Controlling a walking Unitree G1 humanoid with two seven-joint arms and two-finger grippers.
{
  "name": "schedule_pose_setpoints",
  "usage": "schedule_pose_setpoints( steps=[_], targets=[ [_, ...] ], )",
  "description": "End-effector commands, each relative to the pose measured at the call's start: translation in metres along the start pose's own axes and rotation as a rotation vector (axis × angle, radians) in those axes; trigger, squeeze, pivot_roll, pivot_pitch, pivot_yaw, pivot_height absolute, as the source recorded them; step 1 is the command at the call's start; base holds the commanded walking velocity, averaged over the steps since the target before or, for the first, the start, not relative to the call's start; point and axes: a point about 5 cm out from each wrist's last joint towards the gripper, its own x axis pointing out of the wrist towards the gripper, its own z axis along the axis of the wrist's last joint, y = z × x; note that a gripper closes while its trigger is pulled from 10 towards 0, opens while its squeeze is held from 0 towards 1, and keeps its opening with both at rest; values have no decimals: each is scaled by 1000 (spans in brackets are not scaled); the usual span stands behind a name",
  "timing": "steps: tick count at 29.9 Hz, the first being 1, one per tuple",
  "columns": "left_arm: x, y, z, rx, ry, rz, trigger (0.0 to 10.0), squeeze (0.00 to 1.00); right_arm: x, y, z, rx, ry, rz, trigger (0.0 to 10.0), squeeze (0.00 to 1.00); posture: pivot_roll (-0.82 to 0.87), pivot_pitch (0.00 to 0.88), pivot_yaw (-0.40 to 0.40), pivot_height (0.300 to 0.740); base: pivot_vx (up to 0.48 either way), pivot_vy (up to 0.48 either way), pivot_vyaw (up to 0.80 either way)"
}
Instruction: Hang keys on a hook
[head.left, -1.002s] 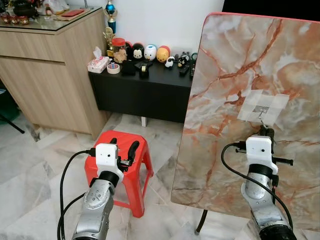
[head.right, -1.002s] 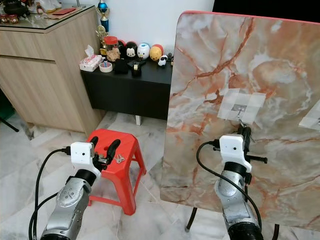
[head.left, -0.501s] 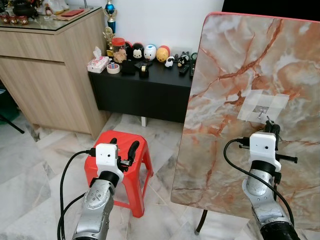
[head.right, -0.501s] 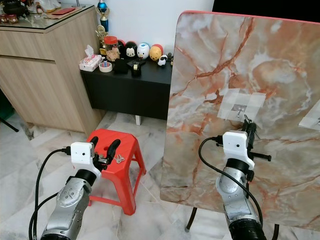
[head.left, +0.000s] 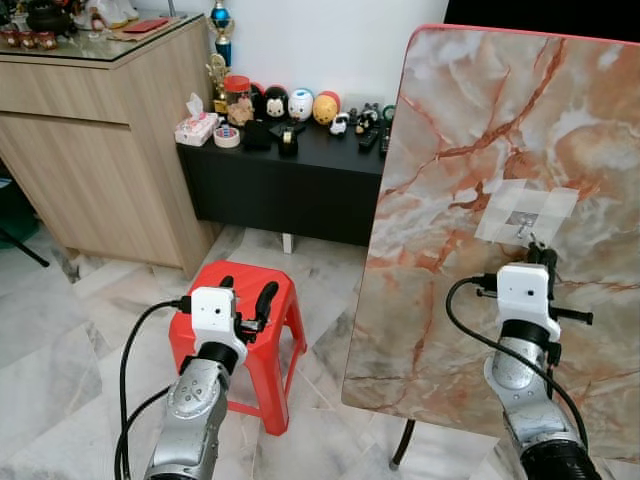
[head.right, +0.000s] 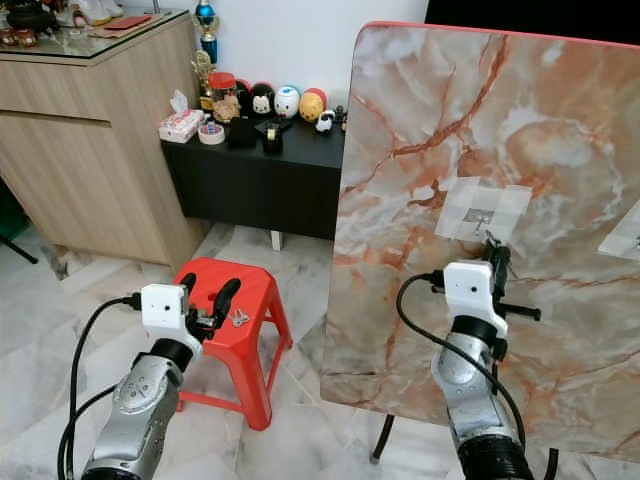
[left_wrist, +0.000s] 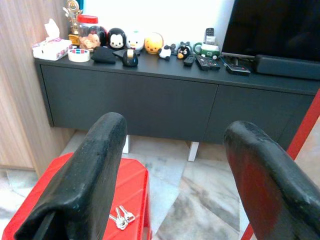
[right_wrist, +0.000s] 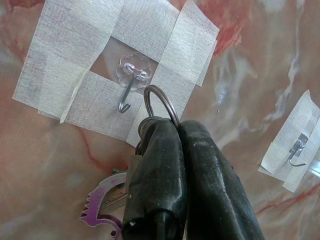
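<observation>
— What do we have in our right gripper (right_wrist: 170, 131)?

— Its fingers (right_wrist: 155, 170) are pressed together on a key ring (right_wrist: 161, 102), with a purple-headed key (right_wrist: 102, 202) hanging beside them. From the head cameras we see that gripper (head.right: 492, 254) raised against the marble panel (head.left: 460, 100), just under the taped patch (head.right: 484, 210); the ring itself is too small to make out there.

— And the hook?

— The right wrist view gives it plainly: a small metal hook (right_wrist: 128, 90) on a clear flower-shaped base, just beyond our fingertips. The ring's loop sits right beside the hook's tip, not over it. A second taped hook (right_wrist: 297, 150) lies off to the side.

— Our left gripper?

— It (head.right: 205, 297) hovers spread wide over the red stool (head.left: 262, 350), holding nothing. Its wrist view shows another bunch of keys (left_wrist: 121, 218) on the stool seat between the fingers (left_wrist: 80, 180), and the black cabinet (left_wrist: 150, 100) ahead.
</observation>
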Motion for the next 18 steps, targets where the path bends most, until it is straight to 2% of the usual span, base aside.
schedule_pose_setpoints(
  steps=[1,18],
  targets=[
    [0,-2,1,8,-7,-8,10000,0,6,-2,2,-3,-1,-6,10000,0,58,5,-70,740,0,0,0],
    [-1,-3,0,10,-7,-13,10000,0,8,4,3,7,-5,46,10000,0,59,6,-72,740,0,0,0]
  ],
)
